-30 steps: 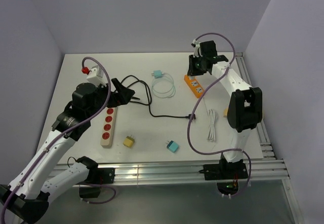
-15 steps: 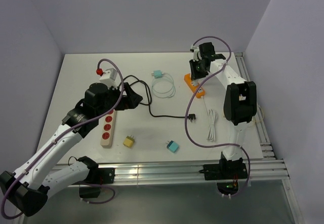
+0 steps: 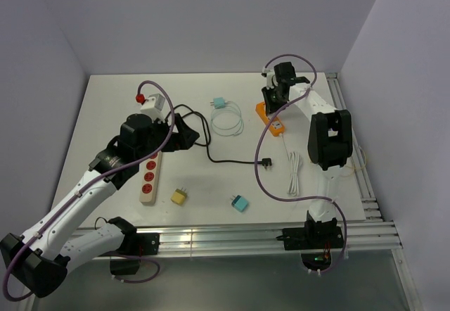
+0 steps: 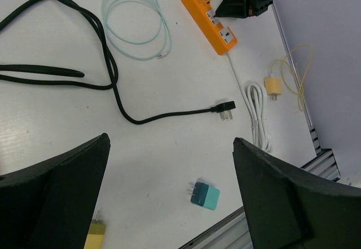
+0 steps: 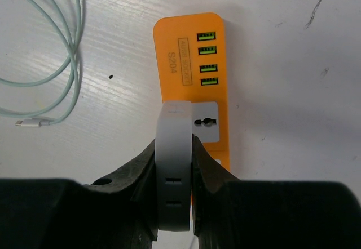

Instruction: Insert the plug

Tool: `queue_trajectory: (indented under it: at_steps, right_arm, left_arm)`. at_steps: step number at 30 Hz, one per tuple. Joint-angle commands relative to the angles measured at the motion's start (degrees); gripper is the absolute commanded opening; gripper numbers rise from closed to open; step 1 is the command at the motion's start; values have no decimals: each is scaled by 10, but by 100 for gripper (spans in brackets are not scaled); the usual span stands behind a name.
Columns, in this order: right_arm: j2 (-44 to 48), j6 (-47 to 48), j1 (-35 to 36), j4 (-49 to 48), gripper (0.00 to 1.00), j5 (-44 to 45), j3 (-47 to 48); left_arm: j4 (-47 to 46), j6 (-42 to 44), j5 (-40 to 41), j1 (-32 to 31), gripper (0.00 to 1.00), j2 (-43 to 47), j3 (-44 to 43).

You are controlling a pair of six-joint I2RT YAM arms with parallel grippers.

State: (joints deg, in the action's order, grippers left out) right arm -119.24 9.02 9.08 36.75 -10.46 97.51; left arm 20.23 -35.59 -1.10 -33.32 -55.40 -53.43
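- The right pincer [image 5: 175, 173] is clamped narrow on a white plug [image 5: 174, 142], one finger on each flat side, holding it on edge against the orange power strip [image 5: 189, 52].
- In the right wrist view the plug covers the left part of a socket face on the strip. That socket's dark slots show just at 3 o'clock of the plug, and the four small green ports sit at 12 o'clock.
- The plug's body hides its prongs, so I cannot tell whether they have entered any slots.
- From above, the strip lies at about 1 o'clock on the surface [image 3: 105, 114], near the far right corner.
- The left pincer [image 3: 186, 131] stands wide and holds nothing. It hovers at about 10 o'clock, above the black cord [image 4: 107, 74].
- Done, as far as can be judged: the plug is gripped and has been brought to the strip.
- Left to do, as I judge it: square the prongs to the slots, press the plug home and let go.
- The black plug [image 4: 227, 110] at the cord's end lies loose near the middle, well apart from both strips and in no socket.
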Motion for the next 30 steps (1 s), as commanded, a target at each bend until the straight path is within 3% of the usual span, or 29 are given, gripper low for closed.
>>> queue_trajectory:
  at_steps: [1, 24, 30]
  right_arm:
    - [-10, 17, -2, -5, 0, 6, 22]
    - [-41, 65, -3, -12, 0, -8, 16]
    - [-8, 51, -3, -70, 0, -28, -38]
  left_arm:
    - [-25, 4, 4, -2, 95, -1, -10]
    - [-21, 7, 8, -3, 95, 6, -8]
    - [-22, 5, 6, -2, 95, 6, -6]
